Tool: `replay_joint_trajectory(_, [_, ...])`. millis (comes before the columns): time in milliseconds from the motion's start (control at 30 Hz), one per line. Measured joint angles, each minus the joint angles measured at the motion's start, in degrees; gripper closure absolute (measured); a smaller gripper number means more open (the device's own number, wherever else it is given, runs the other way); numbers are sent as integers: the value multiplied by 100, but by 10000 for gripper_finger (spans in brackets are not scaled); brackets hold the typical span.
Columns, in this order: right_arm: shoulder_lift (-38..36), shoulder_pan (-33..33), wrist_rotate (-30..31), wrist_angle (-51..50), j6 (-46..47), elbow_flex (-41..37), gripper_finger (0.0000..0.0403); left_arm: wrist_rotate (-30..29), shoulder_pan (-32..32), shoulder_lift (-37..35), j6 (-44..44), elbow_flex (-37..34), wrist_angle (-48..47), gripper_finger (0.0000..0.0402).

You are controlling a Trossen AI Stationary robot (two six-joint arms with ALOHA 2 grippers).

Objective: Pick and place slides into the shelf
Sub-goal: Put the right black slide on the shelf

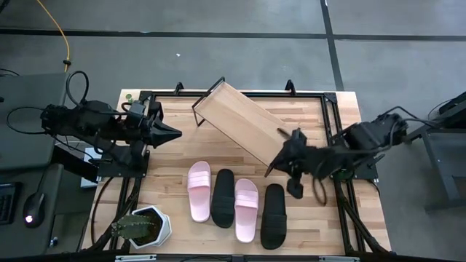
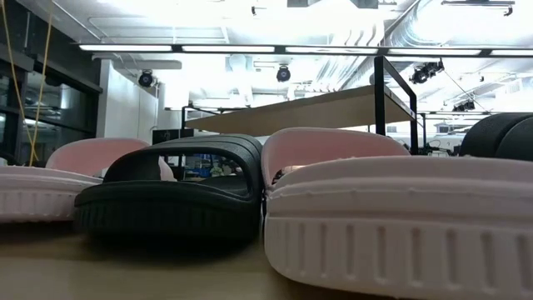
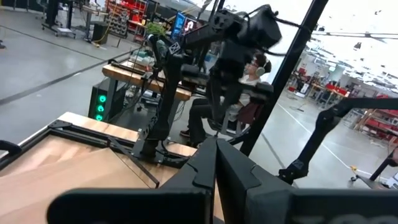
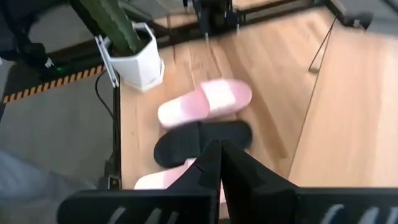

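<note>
1. Wooden tabletop [image 1: 320, 116] on a grey workshop floor; a potted cactus [image 1: 140, 225] sits at one near corner.
2. The shelf [image 1: 240, 122] lies skewed across the far half of the table, bare of footwear.
3. Four slides sit in a row near the front edge, alternating: pink [image 1: 199, 191], black [image 1: 223, 198], pink [image 1: 245, 209], black [image 1: 274, 215]. None shelved; the task looks unstarted.
4. Right gripper [image 1: 271, 169] hovers between shelf edge and slides, fingers clenched on nothing, probably lining up an approach.
5. Left gripper [image 1: 177, 133] waits at the table's left side, likewise pinched closed and empty.
6. The low view alone shows the strap arches and the shelf board raised on its frame; the right wrist view looks down on slides and cactus.
</note>
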Motion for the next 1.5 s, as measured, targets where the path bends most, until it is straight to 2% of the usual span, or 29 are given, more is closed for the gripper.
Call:
replay_joint_trajectory(267, [704,303,-20,-53,887,419,402,-4,0,-23,221,0,5,401])
replay_joint_trajectory(433, [923,548,-3,-58,1040,515,402,-5,0,-38,205,0,4,401])
replay_joint_trajectory(633, [965,938,6,-504,1035,517,402,-7,0,-42,-41,0,-13,401])
replay_joint_trajectory(800, [986,1348,138,-842,1086,482,402,7,0,-37,-438,0,-417,401])
replay_joint_trajectory(1100, [1600,2013,260,-1624,1665,473,402,24,0,27,-848,-4,-517,401])
replay_joint_trajectory(1367, [2246,2134,-27,-1131,2092,468,402,37,0,122,-738,-9,-553,401])
replay_joint_trajectory(1500, [2424,2094,163,-725,2376,464,402,42,0,154,-719,-9,-567,401])
